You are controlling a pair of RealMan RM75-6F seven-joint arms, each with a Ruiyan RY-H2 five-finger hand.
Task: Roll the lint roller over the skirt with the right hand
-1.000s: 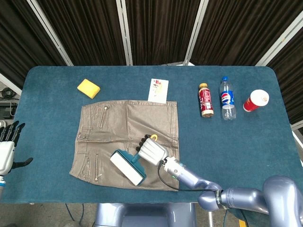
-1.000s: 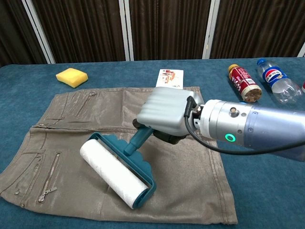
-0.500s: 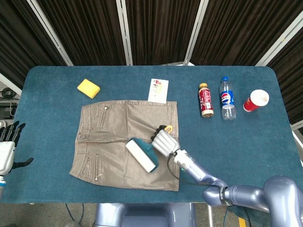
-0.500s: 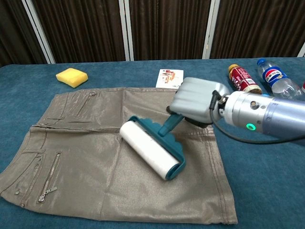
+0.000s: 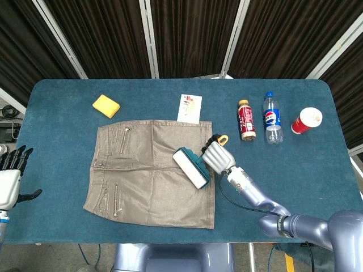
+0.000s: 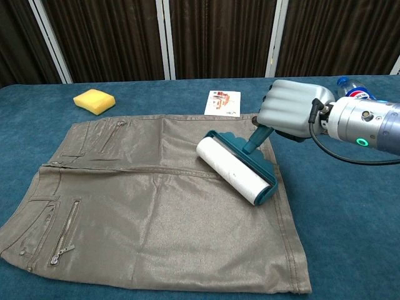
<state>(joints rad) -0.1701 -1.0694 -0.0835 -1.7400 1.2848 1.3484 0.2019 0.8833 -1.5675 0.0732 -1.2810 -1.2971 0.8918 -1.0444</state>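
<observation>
teal-framed lint roller (image 6: 236,167) sits on the tan skirt (image 6: 150,206), right of centre in the chest view, near its right edge. the right hand (image 6: 292,109) grips its stiff handle. light tool, soft cloth that may bunch. the left hand (image 5: 10,175) hangs with fingers apart.

The skirt (image 5: 153,167) lies flat on the surface (image 5: 57,141) before me, with the lint roller (image 6: 236,169) resting on its right part, held by my right hand (image 6: 290,110). Behind the skirt lie a sponge (image 5: 106,106) to the left and a card (image 5: 189,108) touching its back edge. Further right are two bottles (image 5: 246,120) lying side by side, then a cup (image 5: 307,120).
</observation>
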